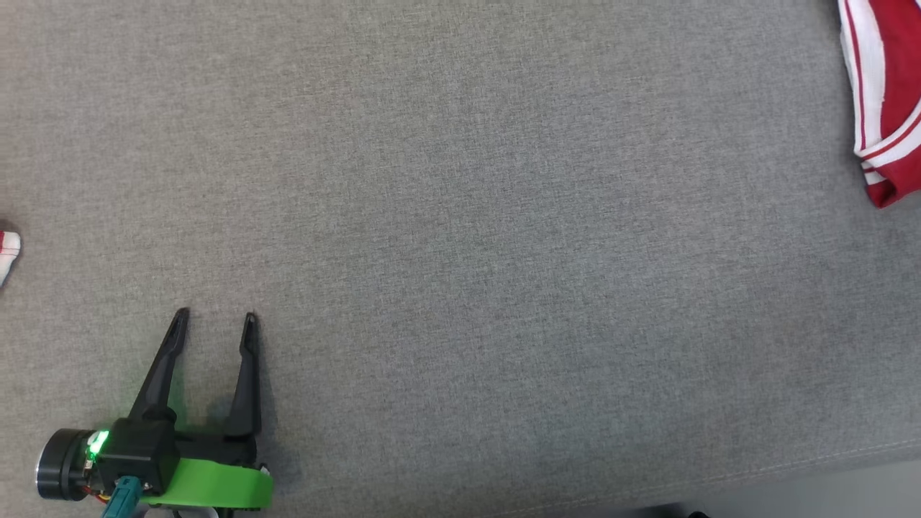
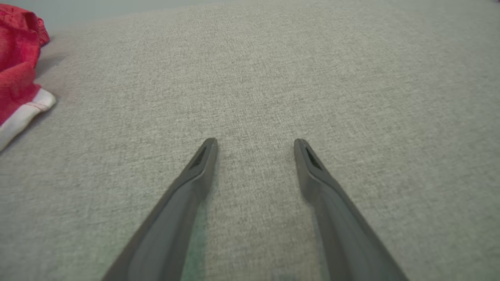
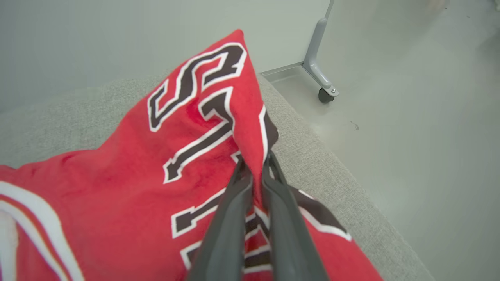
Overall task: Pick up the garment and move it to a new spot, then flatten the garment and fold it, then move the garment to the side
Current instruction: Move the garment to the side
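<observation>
The garment [image 3: 117,187] is a red jersey with white trim and black, white-edged lettering. My right gripper [image 3: 256,166] is shut on a raised fold of it in the right wrist view, the cloth peaking above the fingers. A red and white edge of the garment [image 1: 888,101] hangs into the head view's top right corner. My left gripper [image 1: 214,324] stands open low at the left of the grey fabric surface [image 1: 460,252], nothing between its fingers. In the left wrist view the open left gripper [image 2: 256,144] points over bare fabric, with red and white cloth [image 2: 19,82] at the far left.
The grey surface's edge [image 3: 351,187] runs along the right of the right wrist view, with pale floor beyond it. A grey frame leg on a caster [image 3: 324,88] stands on that floor. A small bit of red and white cloth [image 1: 7,252] shows at the head view's left edge.
</observation>
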